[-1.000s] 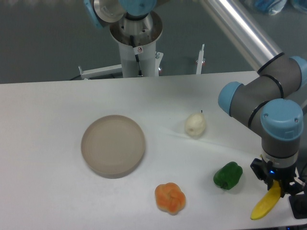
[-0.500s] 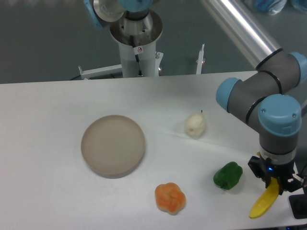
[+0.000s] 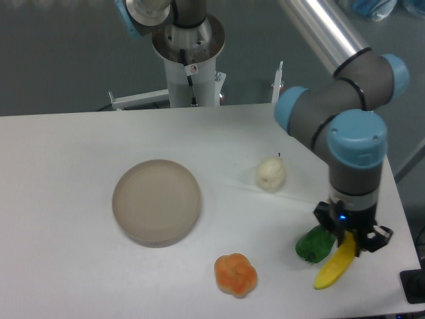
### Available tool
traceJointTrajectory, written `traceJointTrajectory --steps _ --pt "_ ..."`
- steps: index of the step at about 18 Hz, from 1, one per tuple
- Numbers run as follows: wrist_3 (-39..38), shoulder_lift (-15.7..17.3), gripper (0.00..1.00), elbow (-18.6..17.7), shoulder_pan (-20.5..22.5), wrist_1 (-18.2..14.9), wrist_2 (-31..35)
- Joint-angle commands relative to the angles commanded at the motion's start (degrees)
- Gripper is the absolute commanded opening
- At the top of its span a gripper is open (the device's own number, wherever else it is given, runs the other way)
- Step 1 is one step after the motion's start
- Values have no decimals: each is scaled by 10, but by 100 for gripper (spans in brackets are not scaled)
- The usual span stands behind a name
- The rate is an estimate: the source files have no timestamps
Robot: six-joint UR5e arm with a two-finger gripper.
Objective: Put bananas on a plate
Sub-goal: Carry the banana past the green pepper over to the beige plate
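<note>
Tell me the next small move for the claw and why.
Probably carry on leftward toward the plate, keeping height. The claw is shut on the banana, which hangs tilted beside the green pepper, well right of the plate. The orange fruit and pale pear lie either side of that path, so staying raised should clear them.

White table [image 3: 80, 146] before a dull grey-green floor [image 3: 60, 60]
</note>
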Motion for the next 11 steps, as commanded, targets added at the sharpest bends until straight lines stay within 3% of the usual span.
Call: traceJointTrajectory --steps 4,8,11 --pt "-70 24 20 -27 -19 -7 -37" --pt "-85 52 20 -69 -32 -3 -63" --pt "-95 79 20 -126 -40 -2 -61"
